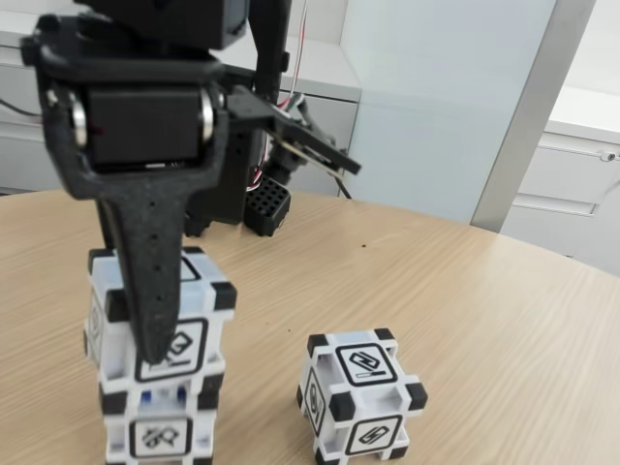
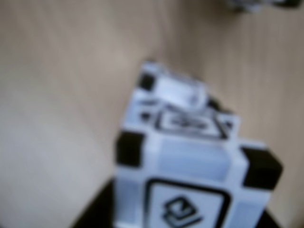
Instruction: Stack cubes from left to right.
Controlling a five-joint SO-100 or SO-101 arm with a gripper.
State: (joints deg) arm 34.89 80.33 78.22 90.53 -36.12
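Two cubes are stacked at the left of the fixed view: the upper cube [image 1: 199, 291] rests slightly askew on the lower cube [image 1: 165, 431]. A third cube [image 1: 360, 392] sits alone on the table to their right. My gripper [image 1: 254, 262] is closed on the upper cube. Its long black finger [image 1: 145, 281] hangs down in front of the upper cube's face, and the other jaw is mostly hidden behind the cube. The wrist view is blurred and shows the upper cube [image 2: 190, 161] very close below the camera, with another cube [image 2: 251, 4] just at the top edge.
The round wooden table [image 1: 484, 320] has bare room at right and behind the cubes. The arm's black base [image 1: 266, 203] stands at the far side. White cabinets and a wall panel lie beyond the table's edge.
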